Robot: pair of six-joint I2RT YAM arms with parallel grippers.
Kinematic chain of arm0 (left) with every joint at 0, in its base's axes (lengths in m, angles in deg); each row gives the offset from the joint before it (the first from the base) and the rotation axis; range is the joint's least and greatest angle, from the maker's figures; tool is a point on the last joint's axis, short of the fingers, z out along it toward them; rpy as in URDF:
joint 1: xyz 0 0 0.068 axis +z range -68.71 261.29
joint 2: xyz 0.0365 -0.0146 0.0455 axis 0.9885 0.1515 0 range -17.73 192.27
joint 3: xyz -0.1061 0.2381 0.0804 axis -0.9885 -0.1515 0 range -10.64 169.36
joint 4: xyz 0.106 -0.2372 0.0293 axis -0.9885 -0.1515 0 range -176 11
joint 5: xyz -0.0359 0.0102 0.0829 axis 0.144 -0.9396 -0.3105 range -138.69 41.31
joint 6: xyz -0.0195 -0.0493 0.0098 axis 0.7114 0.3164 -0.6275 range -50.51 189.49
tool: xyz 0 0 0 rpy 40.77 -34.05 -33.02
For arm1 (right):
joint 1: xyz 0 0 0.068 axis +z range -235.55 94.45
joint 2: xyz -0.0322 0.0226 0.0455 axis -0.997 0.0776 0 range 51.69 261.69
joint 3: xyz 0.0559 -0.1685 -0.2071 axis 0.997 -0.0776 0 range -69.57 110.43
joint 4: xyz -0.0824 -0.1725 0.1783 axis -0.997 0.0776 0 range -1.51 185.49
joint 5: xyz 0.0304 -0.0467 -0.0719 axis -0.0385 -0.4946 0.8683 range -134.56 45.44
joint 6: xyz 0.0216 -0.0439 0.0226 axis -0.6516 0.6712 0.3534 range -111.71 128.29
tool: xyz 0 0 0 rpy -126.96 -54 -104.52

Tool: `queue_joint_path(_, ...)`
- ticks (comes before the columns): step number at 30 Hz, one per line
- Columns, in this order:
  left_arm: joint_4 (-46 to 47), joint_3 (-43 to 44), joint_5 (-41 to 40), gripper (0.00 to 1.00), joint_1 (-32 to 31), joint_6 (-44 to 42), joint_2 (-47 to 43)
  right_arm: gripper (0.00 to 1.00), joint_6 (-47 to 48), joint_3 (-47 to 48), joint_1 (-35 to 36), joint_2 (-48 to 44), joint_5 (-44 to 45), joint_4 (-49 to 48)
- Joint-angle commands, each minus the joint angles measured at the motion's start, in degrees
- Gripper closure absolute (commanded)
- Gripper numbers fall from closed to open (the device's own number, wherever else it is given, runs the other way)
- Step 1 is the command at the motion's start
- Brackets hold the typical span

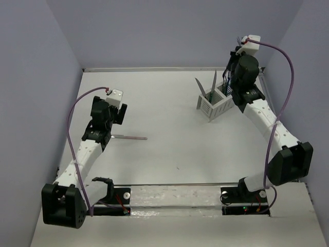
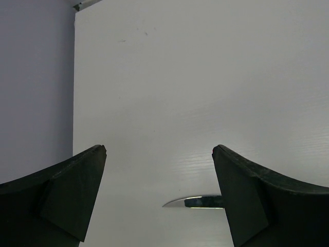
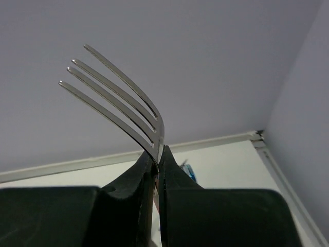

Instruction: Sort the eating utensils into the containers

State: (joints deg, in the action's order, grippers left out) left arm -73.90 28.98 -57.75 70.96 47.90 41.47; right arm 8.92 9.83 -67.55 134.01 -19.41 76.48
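A knife (image 1: 129, 137) with a pinkish handle lies flat on the table at the left. My left gripper (image 1: 107, 130) hovers over its blade end, open and empty. In the left wrist view the blade tip (image 2: 191, 201) shows low between the spread fingers (image 2: 159, 152), running behind the right finger. The white slatted caddy (image 1: 211, 109) stands at the back right, with two metal blades (image 1: 213, 81) sticking up from its left compartment. My right gripper (image 1: 231, 84) is above the caddy's right compartment, shut on a fork (image 3: 117, 96) by its neck, tines pointing up.
The back wall and right wall stand close behind the caddy. A blue-handled utensil (image 3: 188, 170) shows just past the right fingers. The right arm's purple cable (image 1: 291, 77) arcs out toward the right wall.
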Motion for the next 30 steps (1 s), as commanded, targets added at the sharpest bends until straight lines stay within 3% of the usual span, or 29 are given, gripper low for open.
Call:
queue_joint_path(1,5.7,-1.6,-0.8,0.01,3.8,-0.9,-0.7,1.0,4.6,-2.7,-4.2,4.9,5.2,2.3)
queue_joint_path(13,6.9,-5.0,2.8,0.01,8.3,-0.8,-1.5,1.0,-6.0,-5.0,-10.4,13.2,-3.0,2.6)
queue_joint_path(23,6.8,-6.1,3.7,0.01,9.8,-0.8,-1.5,0.98,-6.8,-5.2,-10.4,15.8,-6.0,2.6)
queue_joint_path(24,6.7,-6.0,3.8,0.01,9.8,-0.9,-1.4,0.78,-6.5,-5.2,-10.4,15.7,-6.8,3.3)
queue_joint_path(27,5.9,-5.8,4.0,0.01,9.8,-1.4,-1.3,0.44,-7.2,-5.0,-10.4,13.8,-7.1,6.0)
queue_joint_path(30,5.3,-5.6,4.6,0.01,9.9,-1.5,-1.3,0.37,-8.1,-5.4,-10.4,9.9,-6.8,8.4)
